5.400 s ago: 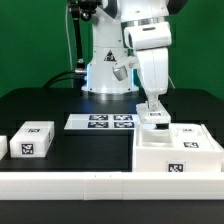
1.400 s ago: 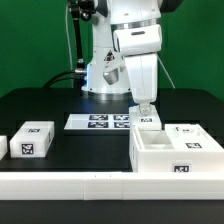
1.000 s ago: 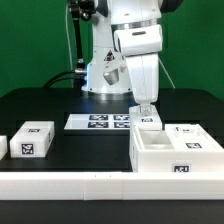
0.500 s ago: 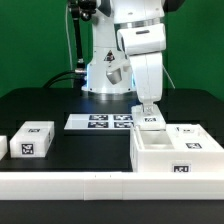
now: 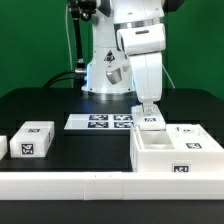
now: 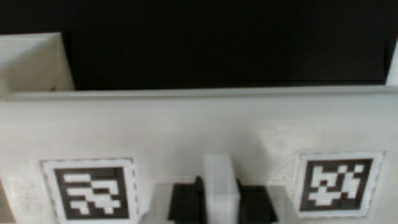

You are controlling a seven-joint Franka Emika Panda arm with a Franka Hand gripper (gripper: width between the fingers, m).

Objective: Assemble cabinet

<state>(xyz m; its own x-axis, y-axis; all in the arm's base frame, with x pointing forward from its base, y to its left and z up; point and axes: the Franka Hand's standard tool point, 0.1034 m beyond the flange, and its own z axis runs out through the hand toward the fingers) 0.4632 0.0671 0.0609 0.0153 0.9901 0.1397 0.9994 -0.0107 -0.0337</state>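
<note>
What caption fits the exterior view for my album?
Robot gripper at the back of the white cabinet, with the marker board lying nearby on the black table.

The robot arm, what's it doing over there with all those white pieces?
The arm's gripper is down at the back edge of the cabinet, the big white box at the exterior view's right. The jaws are clamped on a thin white part there. A small tagged block lies at the exterior view's left, with the marker board between them.
</note>
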